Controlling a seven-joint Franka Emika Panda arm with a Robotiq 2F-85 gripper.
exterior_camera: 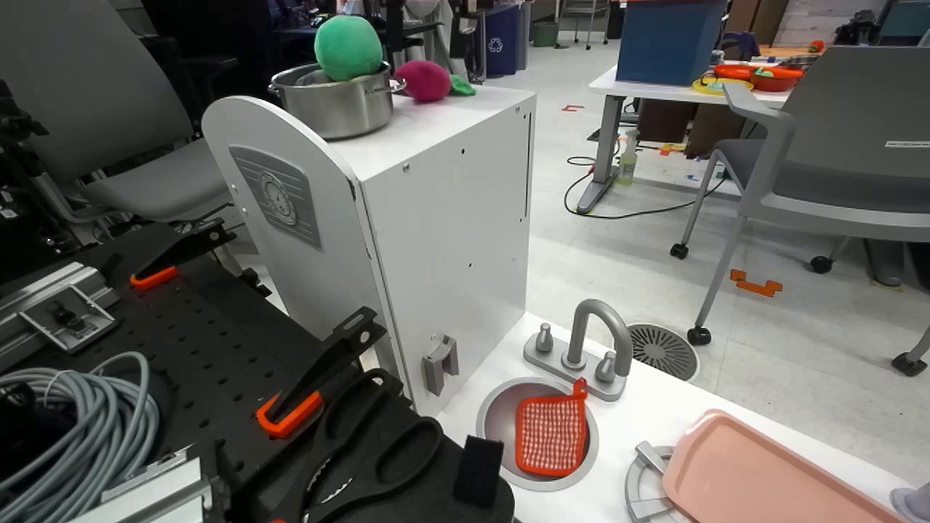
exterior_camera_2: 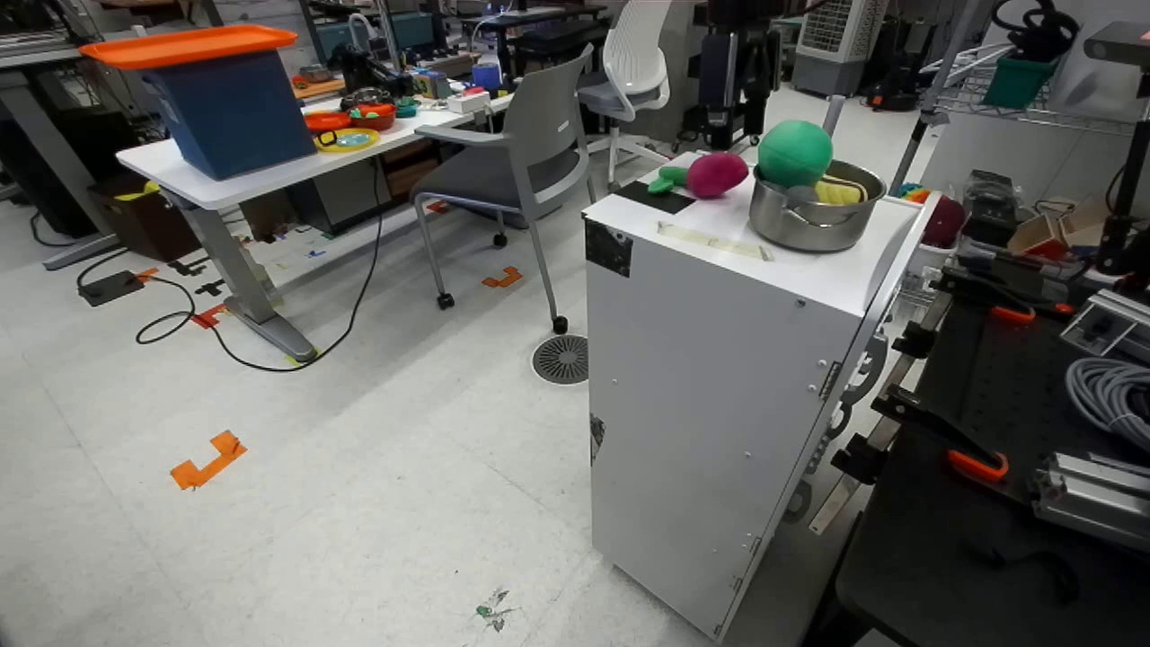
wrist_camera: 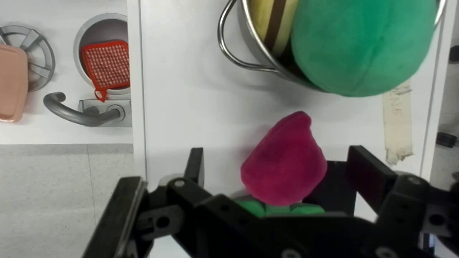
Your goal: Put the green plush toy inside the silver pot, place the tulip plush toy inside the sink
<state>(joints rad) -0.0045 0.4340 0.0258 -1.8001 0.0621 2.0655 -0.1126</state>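
1. Sitting in the silver pot, the green plush toy bulges well above the rim; it looks that way in both exterior views.
2. Sharing the pot is a yellow, brown-striped thing, partly covered by the green ball; I cannot tell what it is.
3. Near the pot, and apart from it, the tulip plush toy lies on top of the white cabinet, its green leaves turned away from the pot.
4. The gripper is open in the wrist view: its 2 fingers stand wide apart, 1 to either side of the magenta bulb, with a gap showing on both sides.
5. Lower down, beside the cabinet, the sink holds a red checked potholder whose loop reaches the rim; a grey faucet arches next to it.
6. Past the sink, a pink tray overlaps part of a grey burner.
7. Across from these, a coil of grey cable rests on a black table.
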